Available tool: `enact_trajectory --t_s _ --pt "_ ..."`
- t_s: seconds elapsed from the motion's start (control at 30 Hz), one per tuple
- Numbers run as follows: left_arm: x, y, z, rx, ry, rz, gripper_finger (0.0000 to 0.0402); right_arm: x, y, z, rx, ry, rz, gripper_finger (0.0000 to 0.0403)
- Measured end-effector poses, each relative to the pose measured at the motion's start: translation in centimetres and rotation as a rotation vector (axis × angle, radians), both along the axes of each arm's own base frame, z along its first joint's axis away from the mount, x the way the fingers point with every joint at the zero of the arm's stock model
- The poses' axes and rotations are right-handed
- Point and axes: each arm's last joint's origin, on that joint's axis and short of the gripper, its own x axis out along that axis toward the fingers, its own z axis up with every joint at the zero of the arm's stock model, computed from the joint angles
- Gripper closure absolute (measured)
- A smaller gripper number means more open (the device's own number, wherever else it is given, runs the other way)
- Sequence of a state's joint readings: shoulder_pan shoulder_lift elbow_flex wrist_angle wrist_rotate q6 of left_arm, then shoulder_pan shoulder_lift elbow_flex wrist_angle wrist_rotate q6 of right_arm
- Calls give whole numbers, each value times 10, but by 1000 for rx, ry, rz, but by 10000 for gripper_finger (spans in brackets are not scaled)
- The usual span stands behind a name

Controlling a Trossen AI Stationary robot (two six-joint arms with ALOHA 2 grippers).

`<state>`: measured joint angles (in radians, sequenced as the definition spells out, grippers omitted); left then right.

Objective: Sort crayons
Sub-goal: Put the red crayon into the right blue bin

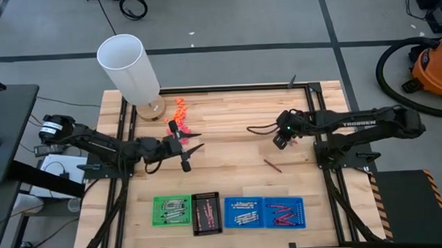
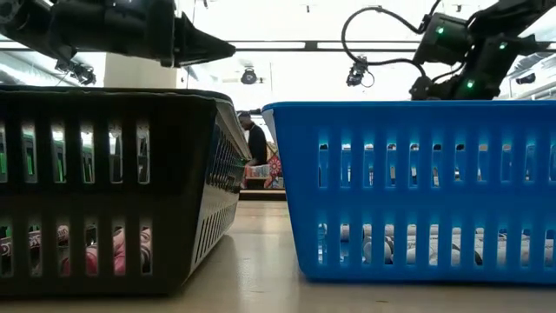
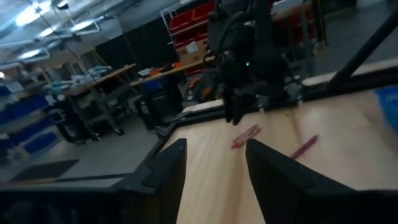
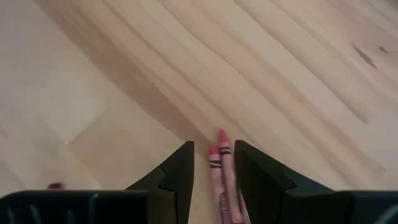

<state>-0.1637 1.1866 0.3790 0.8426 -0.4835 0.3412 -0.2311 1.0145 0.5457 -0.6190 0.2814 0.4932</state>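
the right gripper (image 4: pixel 213 168) is part open and empty above red crayons (image 4: pixel 221 177) lying side by side on the table (image 4: pixel 124 74). the left gripper (image 1: pixel 194 142) is hanging spread and empty, another crayon (image 1: pixel 272 165) lying well apart.

Two dark, jointed robot arms with black cables and small green lights, the right arm (image 1: pixel 368 122) marked with white letters, end in pointed black fingers (image 3: pixel 168 174).

overhead view straight down, low view level behind trays (image 2: pixel 408 191), right wrist view close over table (image 4: pixel 124 68), left wrist view level across table and room
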Motion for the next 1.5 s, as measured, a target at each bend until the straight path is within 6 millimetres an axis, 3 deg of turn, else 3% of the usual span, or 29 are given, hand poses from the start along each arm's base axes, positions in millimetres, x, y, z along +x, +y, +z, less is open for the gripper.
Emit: enact_trajectory --t_s 0.4,0.7,0.9,1.27,1.5 --pt "1 22 3 9 -25 90 225 2 -15 -13 133 49 3 278" --pt "1 33 4 -27 -51 123 225 12 -11 -25 127 112 46 277" --pt "1 34 2 -28 -35 125 225 27 10 -25 199 19 169 277" --pt "1 34 -1 -20 8 130 225 40 49 -23 55 -54 253 277" --pt "0 38 -3 -6 34 234 225 39 66 -22 5 -63 273 277"
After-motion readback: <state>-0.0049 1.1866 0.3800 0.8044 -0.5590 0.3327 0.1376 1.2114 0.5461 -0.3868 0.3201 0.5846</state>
